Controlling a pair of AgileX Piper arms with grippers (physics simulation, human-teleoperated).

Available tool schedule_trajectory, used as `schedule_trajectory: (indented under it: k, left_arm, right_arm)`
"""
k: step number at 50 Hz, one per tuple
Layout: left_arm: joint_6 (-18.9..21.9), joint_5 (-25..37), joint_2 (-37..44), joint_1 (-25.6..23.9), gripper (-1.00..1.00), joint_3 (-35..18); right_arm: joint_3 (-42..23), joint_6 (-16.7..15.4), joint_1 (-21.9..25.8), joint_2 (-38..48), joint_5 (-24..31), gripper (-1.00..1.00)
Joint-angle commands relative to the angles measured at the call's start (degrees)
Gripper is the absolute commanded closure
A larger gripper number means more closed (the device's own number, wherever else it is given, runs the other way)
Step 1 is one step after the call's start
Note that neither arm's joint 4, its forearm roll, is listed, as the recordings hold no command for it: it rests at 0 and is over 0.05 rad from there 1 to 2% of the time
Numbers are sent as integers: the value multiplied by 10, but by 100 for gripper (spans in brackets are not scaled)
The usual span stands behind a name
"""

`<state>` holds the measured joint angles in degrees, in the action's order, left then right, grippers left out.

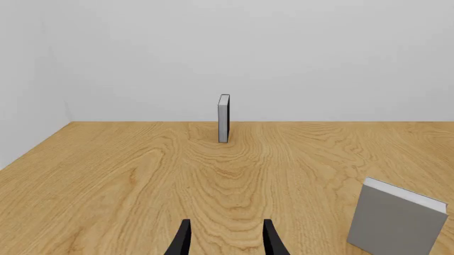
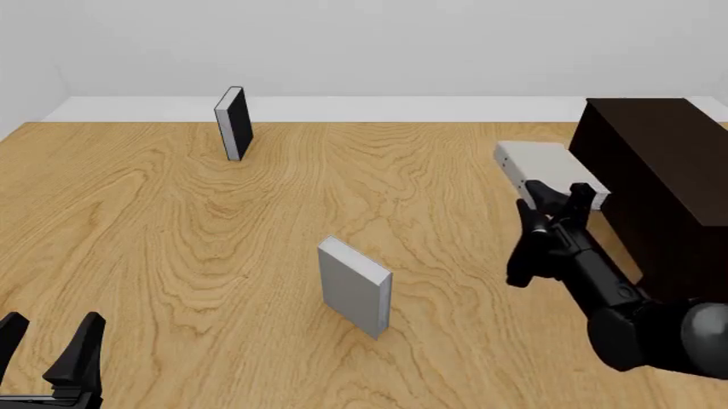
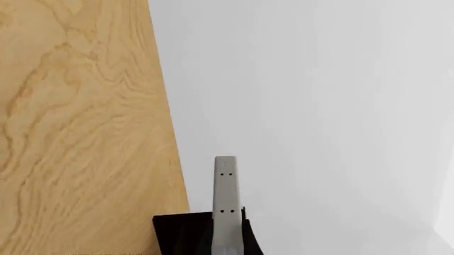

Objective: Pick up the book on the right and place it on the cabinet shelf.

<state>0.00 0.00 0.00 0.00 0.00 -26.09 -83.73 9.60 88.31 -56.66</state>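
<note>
Pale grey, thick hardback book (image 2: 546, 173) rode flat in the clenched right pincer (image 2: 555, 201), lifted off the wooden surface (image 2: 170, 247), its long axis pointing away, just left of the near-black wooden cabinet (image 2: 654, 183). Left pincer (image 2: 51, 341) idled released, well apart.

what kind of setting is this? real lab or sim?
Looks like a bare simulated tabletop: a wood-grain table, blank white walls, three upright or held books such as the black-covered book, and a dark cabinet.
</note>
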Motion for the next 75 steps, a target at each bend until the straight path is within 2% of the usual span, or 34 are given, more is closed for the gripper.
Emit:
schedule_trajectory:
  k: [1, 10, 18, 31, 36, 39, 40, 42, 46, 49, 54, 75]
  left_arm:
    - [0, 0, 0, 0, -100, 0]
    - [0, 0, 0, 0, -100, 0]
    - [0, 0, 0, 0, -100, 0]
    - [0, 0, 0, 0, -100, 0]
    - [0, 0, 0, 0, -100, 0]
    - [0, 0, 0, 0, -100, 0]
    - [0, 0, 0, 0, -100, 0]
    - [0, 0, 0, 0, -100, 0]
    - [0, 0, 0, 0, -100, 0]
    - [0, 0, 0, 0, -100, 0]
    - [0, 0, 0, 0, -100, 0]
    - [0, 0, 0, 0, -100, 0]
  right_arm:
    - [-10, 8, -9, 51, -47, 100]
    - [-3, -4, -19, 86, -72, 100]
    - [-8, -10, -34, 93, -71, 100]
    - [-13, -1, -81, 104, -79, 100]
    - [-16, -5, -95, 109, -89, 100]
    - [-9, -6, -120, 116, -102, 100]
    - [-11, -8, -113, 120, -105, 100]
    - [-12, 1, -121, 120, -99, 100]
    - [-10, -15, -132, 144, -122, 100]
    - [-12, -6, -141, 139, -113, 100]
    - [-19, -17, -146, 153, -121, 100]
    - [-49, -19, -172, 170, -103, 100]
